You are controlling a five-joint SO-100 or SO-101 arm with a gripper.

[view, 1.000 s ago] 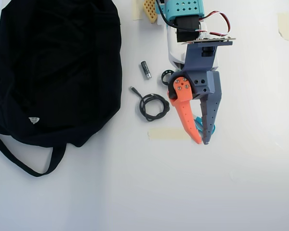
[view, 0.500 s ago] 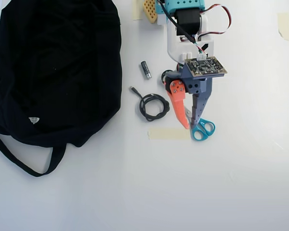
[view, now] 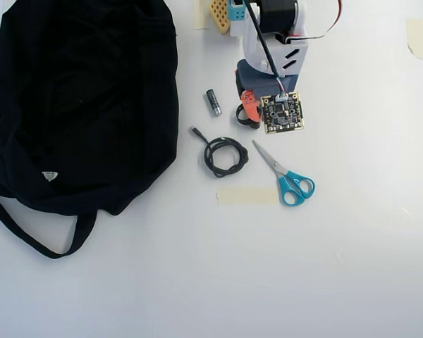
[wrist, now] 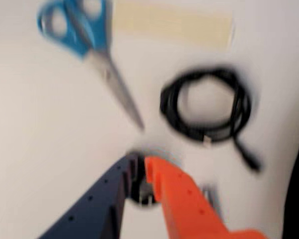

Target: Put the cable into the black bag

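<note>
Tool (wrist: 139,169) with its orange and dark-blue fingers nearly closed, empty, over a small black plastic ring (view: 242,115). The thin black coiled cable (view: 225,155) lies on the white table (view: 352,267), just below-left of the tool in the overhead view, plug end pointing up-left toward the big black fabric bag (view: 84,98). Blue-handled scissors (view: 290,182) right of the coil.
</note>
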